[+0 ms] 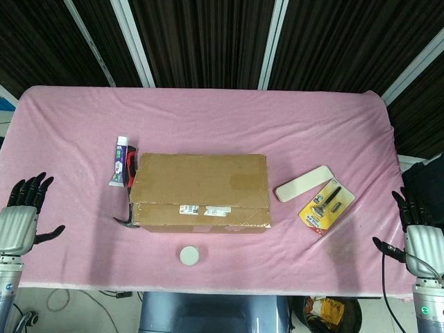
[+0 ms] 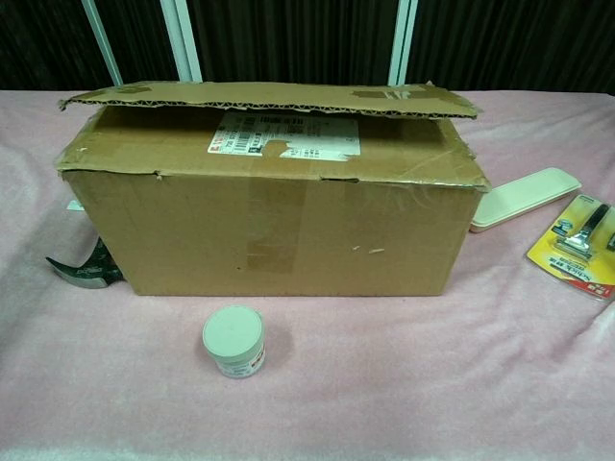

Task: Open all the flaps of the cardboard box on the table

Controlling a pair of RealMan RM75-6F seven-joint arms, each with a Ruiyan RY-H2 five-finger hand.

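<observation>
Pink cloth (image 1: 208, 118) covered the table; on it lay a tube (image 1: 121, 161), hammer (image 2: 82, 269), jar (image 2: 233, 341), white case (image 1: 303, 183), razor pack (image 1: 327, 207).

A white shipping label with a red mark at its 9 o'clock end (image 2: 284, 134) sits on the near top flap of the brown cardboard box (image 2: 279, 226), but its rows of small black print are too fine to read in either view. The yellow blister card holding a razor (image 2: 579, 247), at 3 o'clock from the box, carries a red strip with pale lettering along its 6 o'clock edge, also illegible. The white and purple tube (image 1: 121, 162) at the box's 9 o'clock side shows printing that cannot be made out.
</observation>
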